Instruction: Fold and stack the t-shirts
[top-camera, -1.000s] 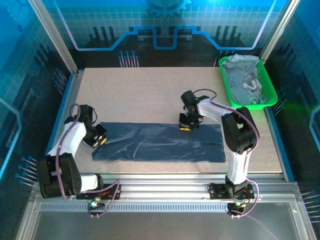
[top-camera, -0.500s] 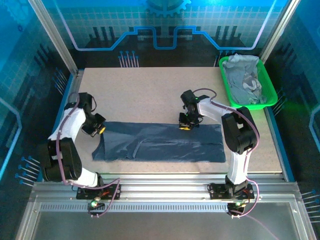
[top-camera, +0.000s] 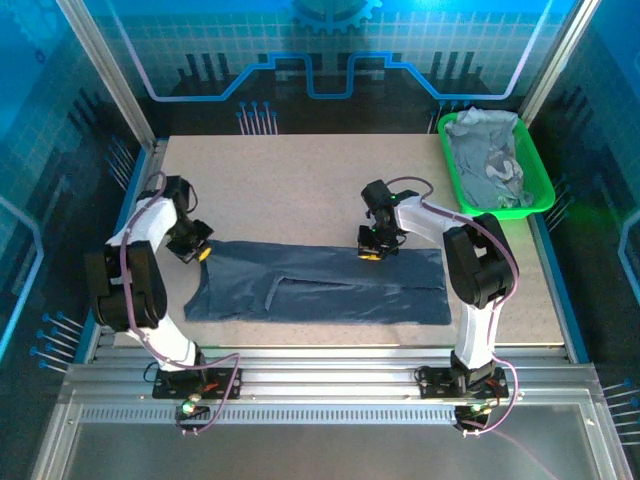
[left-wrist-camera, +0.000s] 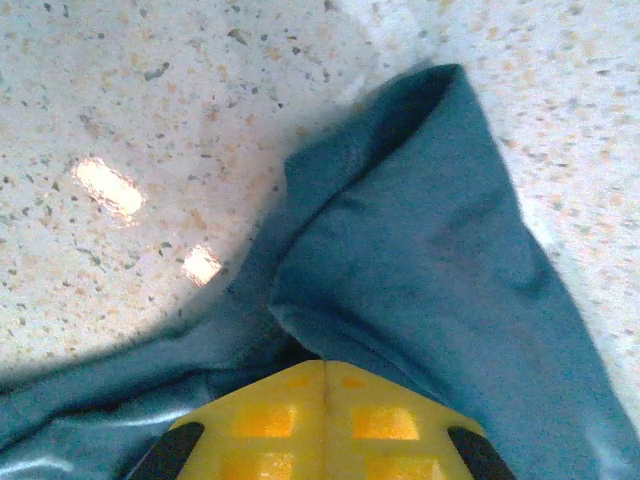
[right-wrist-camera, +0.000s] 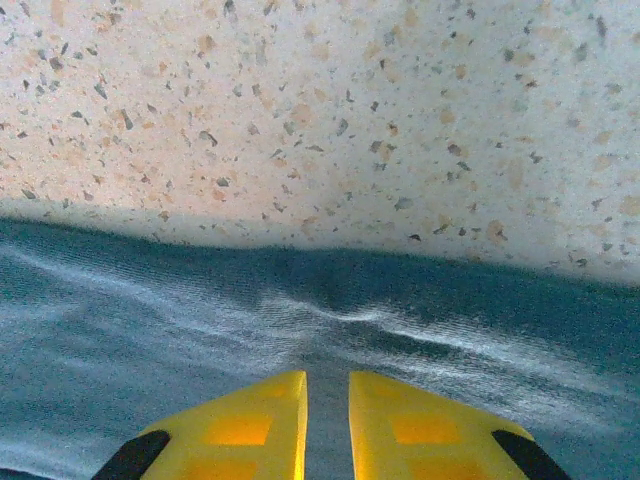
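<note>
1. Left claw (top-camera: 200, 252): fingers together, pinching the left corner of the dark shirt (top-camera: 330, 285), likely to carry it over for a fold.
2. Right claw (top-camera: 371, 253): part open at the far edge, apparently anchoring it.
3. The shirt lies spread on the table (top-camera: 300, 190); paler shirts (top-camera: 488, 155) wait in the green tray (top-camera: 505, 213).

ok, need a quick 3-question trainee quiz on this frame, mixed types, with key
1. True or false: the dark t-shirt lies in the green tray.
2. Where does the left claw grip the dark t-shirt? A) its far left corner B) its near edge C) its right end
3. Fill in: the right claw is part open at the dark t-shirt's ___ edge.
Key: 1 false, it lies spread on the table; the green tray holds the paler shirts. 2 A. 3 far.
</note>
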